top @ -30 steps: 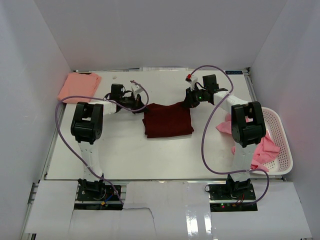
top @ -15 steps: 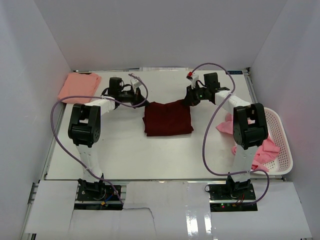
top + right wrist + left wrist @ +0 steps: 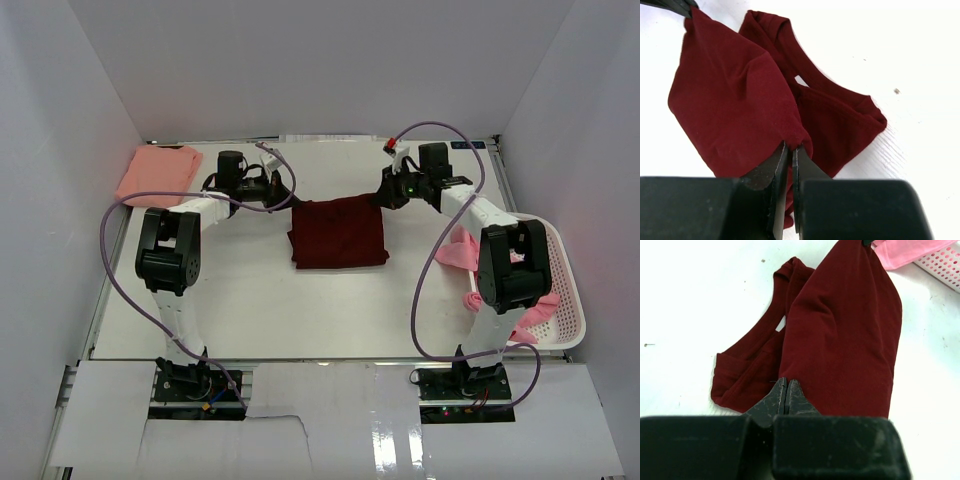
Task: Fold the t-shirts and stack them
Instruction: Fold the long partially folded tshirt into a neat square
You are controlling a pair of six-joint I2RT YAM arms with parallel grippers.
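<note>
The dark maroon t-shirt (image 3: 338, 235) lies mid-table, partly folded, with its far edge raised between the arms: the left gripper (image 3: 786, 388) is pinched tight on one corner of the cloth and the right gripper (image 3: 790, 150) on the other. To fold it well, both should probably carry that edge level and at one pace toward the near hem, cloth taut between them, releasing only once the edges line up. A salmon t-shirt (image 3: 158, 172) sits folded at the far left corner, and pink t-shirts (image 3: 520, 300) lie in the white basket (image 3: 570, 300)
</note>
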